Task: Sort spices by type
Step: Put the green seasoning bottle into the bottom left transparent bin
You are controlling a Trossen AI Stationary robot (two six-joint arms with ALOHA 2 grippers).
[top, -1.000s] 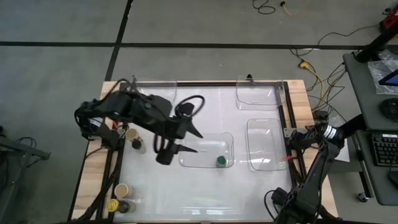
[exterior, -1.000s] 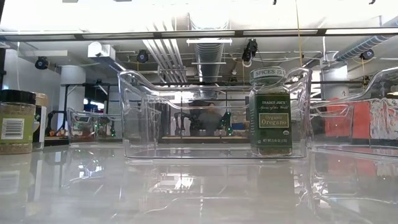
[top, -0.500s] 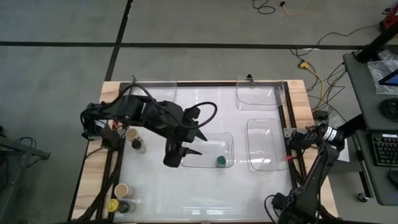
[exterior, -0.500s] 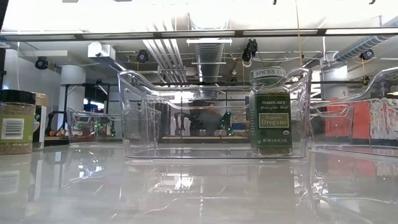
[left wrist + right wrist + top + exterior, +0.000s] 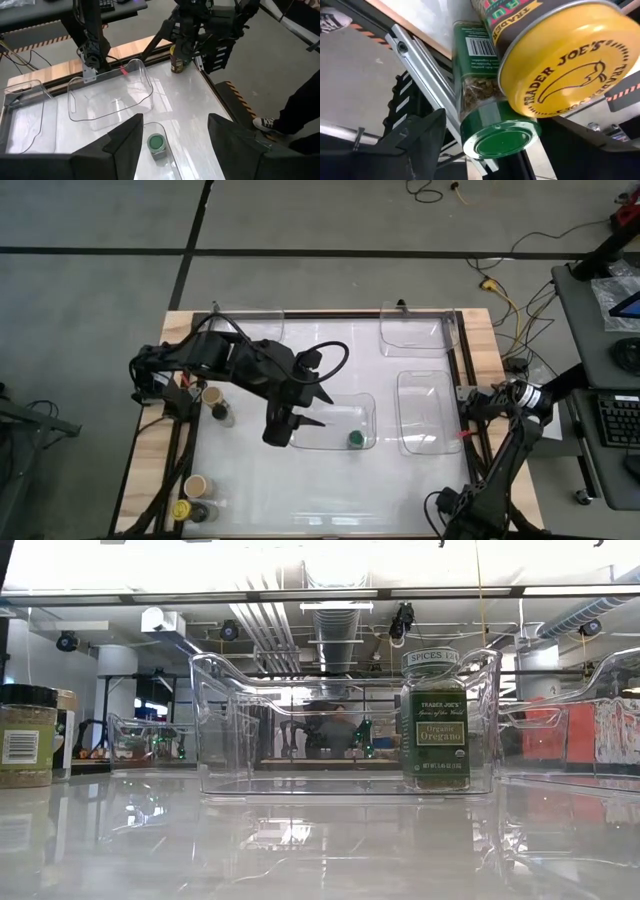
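Over the middle tray on the desk, the left tool hovers at the tray's left end, fingers spread wide and holding nothing. A green-lidded jar stands upright in that tray's near right corner; label reads oregano. Two more jars stand at the desk's left edge, others in the near left corner. The right tool lowers at the near right corner; its fingers cannot be told. Its wrist camera shows a yellow-lidded jar and a green-lidded one touching.
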